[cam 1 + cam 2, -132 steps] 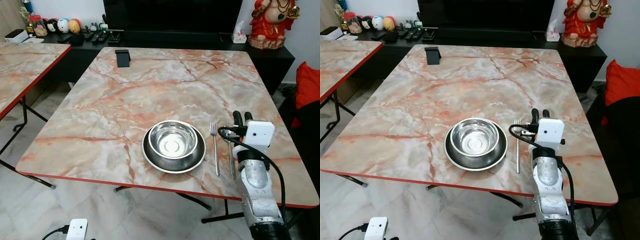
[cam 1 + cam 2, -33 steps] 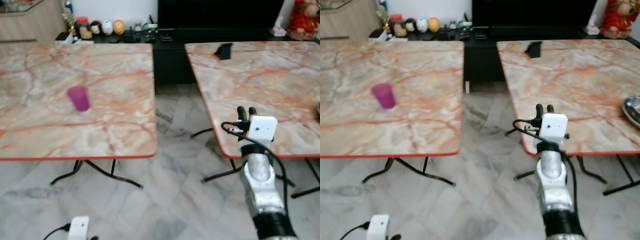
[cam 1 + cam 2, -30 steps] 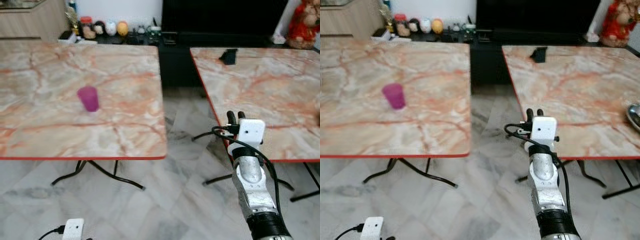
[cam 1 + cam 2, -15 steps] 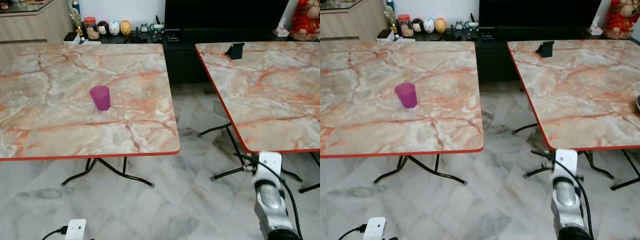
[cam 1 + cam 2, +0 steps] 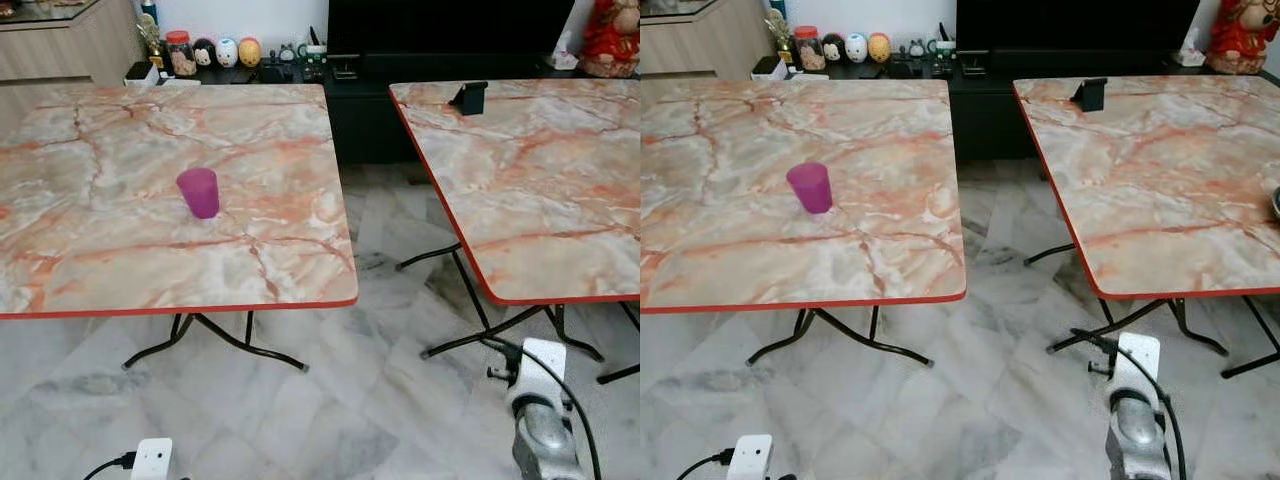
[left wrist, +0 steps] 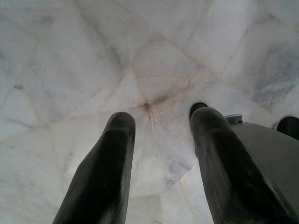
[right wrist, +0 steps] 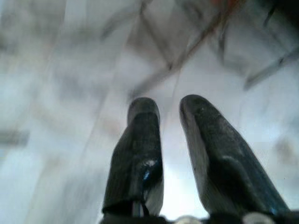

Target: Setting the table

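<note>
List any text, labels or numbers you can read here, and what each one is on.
No readable text.
Purple cup on the left table: plain, no print.
Jar and round figures on the black cabinet: any markings too small to read.
Black stand on the right table: no lettering visible.

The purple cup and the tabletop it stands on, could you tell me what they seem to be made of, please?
The purple cup looks like plastic: solid, even colour, matte with no glints, though the material cannot be confirmed. The tabletop shows a marble pattern with orange veins, but its thin red edge and slim folding metal legs suggest a printed laminate board rather than stone.
</note>
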